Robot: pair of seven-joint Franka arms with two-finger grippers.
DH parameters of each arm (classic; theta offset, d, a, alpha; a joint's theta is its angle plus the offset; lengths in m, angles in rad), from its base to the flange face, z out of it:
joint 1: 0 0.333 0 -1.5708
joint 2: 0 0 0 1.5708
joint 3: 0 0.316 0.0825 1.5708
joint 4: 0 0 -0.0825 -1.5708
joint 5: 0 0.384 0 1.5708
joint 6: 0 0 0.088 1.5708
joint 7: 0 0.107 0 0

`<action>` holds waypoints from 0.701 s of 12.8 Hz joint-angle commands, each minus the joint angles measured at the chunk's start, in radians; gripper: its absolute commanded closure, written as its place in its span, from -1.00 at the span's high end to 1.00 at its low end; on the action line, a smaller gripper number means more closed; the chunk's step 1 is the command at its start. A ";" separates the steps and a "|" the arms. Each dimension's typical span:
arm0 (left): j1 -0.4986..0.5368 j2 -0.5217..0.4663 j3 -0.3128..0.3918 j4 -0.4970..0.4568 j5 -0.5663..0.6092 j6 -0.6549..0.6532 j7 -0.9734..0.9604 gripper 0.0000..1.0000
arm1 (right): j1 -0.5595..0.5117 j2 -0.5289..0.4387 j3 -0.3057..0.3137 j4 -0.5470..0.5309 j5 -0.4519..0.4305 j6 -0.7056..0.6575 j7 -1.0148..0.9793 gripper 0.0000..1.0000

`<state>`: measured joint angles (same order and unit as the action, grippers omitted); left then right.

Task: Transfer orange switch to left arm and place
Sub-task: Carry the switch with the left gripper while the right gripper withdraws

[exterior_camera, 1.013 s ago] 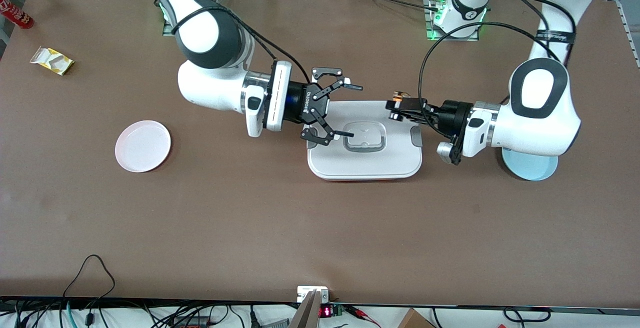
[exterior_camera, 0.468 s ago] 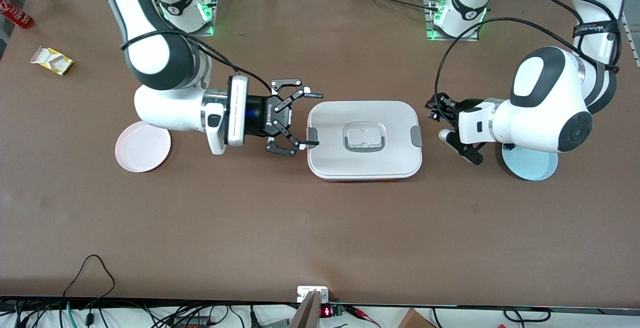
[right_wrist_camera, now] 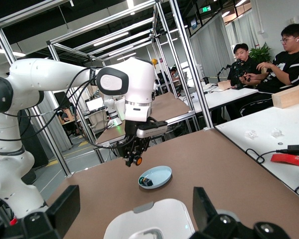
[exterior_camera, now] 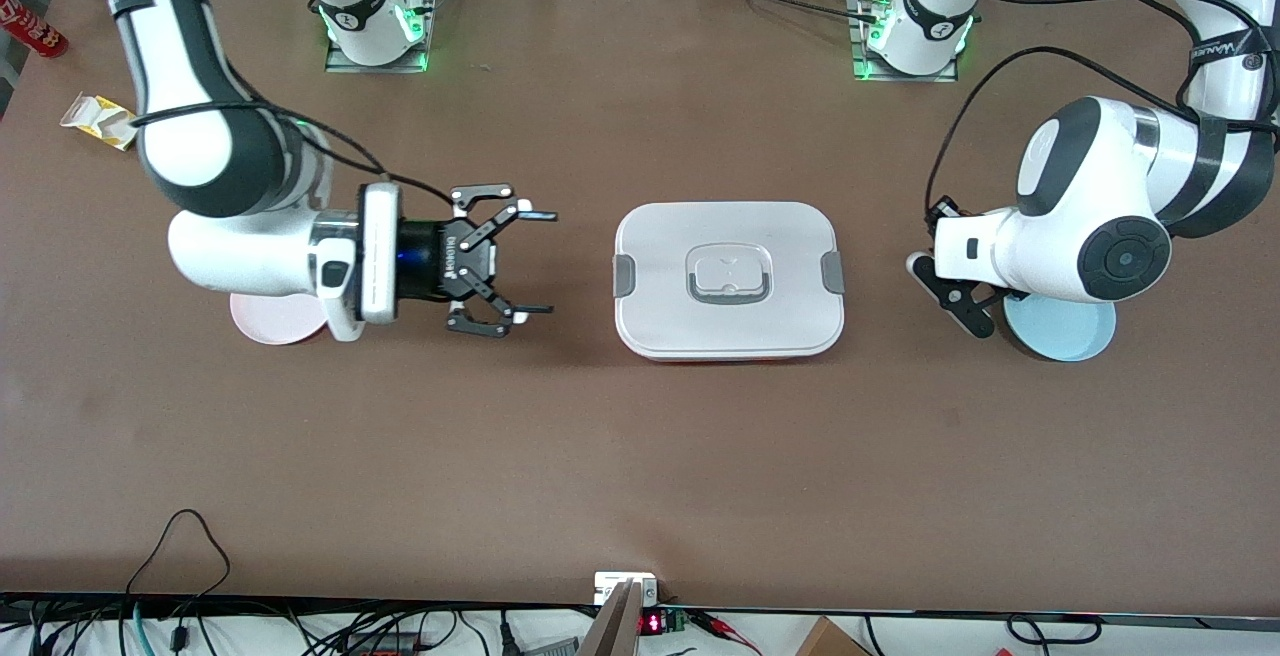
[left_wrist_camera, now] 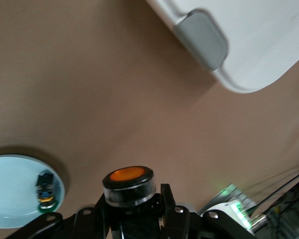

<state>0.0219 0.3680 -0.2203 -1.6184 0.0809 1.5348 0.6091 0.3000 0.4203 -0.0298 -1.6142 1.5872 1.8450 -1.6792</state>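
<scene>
- A yellow packet (exterior_camera: pixel 103 123) lies near the worktop (exterior_camera: pixel 640 456) edge at the right arm's end, toward the robots' side.
- A pink plate (exterior_camera: pixel 268 321) rests on the worktop at the right arm's end, partly hidden under the right arm.
- The right claw (exterior_camera: pixel 518 262) points sideways toward the box, above bare worktop between the pink plate and the box; its fingers are spread wide and hold nothing.
- The box (exterior_camera: pixel 729 279) is white with grey side clips and stands in the middle of the worktop, lid on.
- The left claw (right_wrist_camera: pixel 135 158) hangs above the worktop between the box and the blue plate, and it is closed around the orange switch (left_wrist_camera: pixel 129 185), whose orange cap faces sideways.
- A blue plate (exterior_camera: pixel 1062 330) lies at the left arm's end of the worktop, partly under the left arm; a small dark part (left_wrist_camera: pixel 46 190) with blue and green lies in it.
</scene>
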 commanded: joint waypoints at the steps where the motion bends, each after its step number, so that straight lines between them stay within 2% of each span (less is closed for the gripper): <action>1: 0.051 0.006 -0.001 -0.056 0.123 0.101 0.160 -0.66 | -0.006 -0.034 -0.074 -0.033 -0.111 -0.091 0.067 1.00; 3: 0.119 0.003 -0.001 -0.104 0.184 0.166 0.256 -0.66 | -0.006 -0.044 -0.151 -0.030 -0.228 -0.137 0.172 1.00; 5: 0.188 0.011 -0.001 -0.170 0.227 0.288 0.345 -0.66 | -0.006 -0.073 -0.197 -0.029 -0.358 -0.141 0.350 1.00; 7: 0.265 0.019 -0.001 -0.265 0.307 0.474 0.397 -0.67 | -0.002 -0.089 -0.248 -0.027 -0.427 -0.142 0.554 1.00; 9: 0.332 0.055 -0.001 -0.297 0.313 0.557 0.480 -0.67 | -0.004 -0.095 -0.274 -0.027 -0.507 -0.145 0.787 1.00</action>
<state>0.2957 0.4097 -0.2071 -1.8753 0.3637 2.0186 1.0181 0.2892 0.3476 -0.2795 -1.6212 1.1445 1.7077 -1.0667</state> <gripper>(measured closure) 0.595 0.000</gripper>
